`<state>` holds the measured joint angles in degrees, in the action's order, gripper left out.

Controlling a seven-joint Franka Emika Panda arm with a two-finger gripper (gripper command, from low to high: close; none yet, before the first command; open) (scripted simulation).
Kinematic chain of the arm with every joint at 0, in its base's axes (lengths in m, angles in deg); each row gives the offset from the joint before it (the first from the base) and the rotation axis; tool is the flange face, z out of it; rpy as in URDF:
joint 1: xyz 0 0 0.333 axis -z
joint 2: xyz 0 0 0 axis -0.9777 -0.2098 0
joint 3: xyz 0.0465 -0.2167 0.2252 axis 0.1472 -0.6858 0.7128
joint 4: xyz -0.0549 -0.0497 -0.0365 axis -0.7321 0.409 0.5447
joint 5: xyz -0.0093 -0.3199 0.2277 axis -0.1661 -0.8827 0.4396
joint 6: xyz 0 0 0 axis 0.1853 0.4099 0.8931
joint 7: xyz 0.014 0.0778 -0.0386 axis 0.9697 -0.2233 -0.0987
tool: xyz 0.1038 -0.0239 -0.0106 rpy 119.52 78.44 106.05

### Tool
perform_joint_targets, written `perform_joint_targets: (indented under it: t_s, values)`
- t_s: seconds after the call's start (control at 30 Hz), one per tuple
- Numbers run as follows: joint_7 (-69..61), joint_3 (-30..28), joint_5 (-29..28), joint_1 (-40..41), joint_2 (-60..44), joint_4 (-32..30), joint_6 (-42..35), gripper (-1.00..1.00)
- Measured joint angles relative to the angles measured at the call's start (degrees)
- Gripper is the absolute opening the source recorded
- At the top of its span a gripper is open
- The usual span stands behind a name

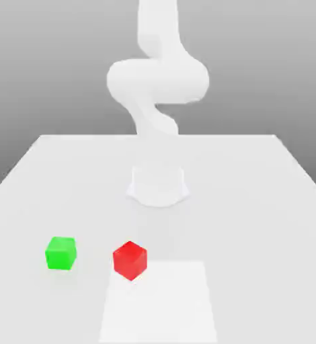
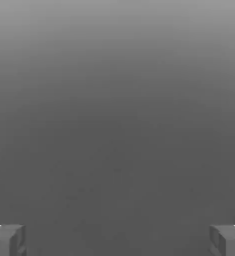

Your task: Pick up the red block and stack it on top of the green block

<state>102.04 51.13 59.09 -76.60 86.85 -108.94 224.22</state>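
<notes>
In the exterior view, the green block (image 1: 60, 253) sits on the pale table (image 1: 255, 235) at the lower left of the frame, and the red block (image 1: 130, 261) rests to its right, apart from it, one corner toward the camera, at the upper left corner of a brighter patch (image 1: 161, 309). The white arm (image 1: 158, 80) stands at upper centre, and in the hand view the gripper (image 2: 117, 241) has its fingers wide apart with nothing between them.
</notes>
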Motion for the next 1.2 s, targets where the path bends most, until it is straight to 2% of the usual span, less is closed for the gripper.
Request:
perform_joint_targets:
  t_s: [0.53, 0.6, 0.77, 0.8, 1.03, 1.2]
  values:
    - [21.58, 2.48, 0.84, 9.84, -30.0, -29.26, 23.31, 0.0]
    - [24.29, 2.1, 0.18, 10.5, -37.58, -31.26, 29.06, 0.0]
    - [26.26, 0.69, -1.29, 9.91, -49.78, -30.78, 39.18, 0.0]
    - [26.37, 0.4, -1.4, 9.65, -51.73, -30.52, 40.85, -1.0]
    - [26.54, 0.36, -1.6, 9.63, -52.17, -30.47, 41.27, -1.0]
    - [25.87, 0.87, -0.64, 9.86, -43.28, -31.73, 33.63, -1.0]
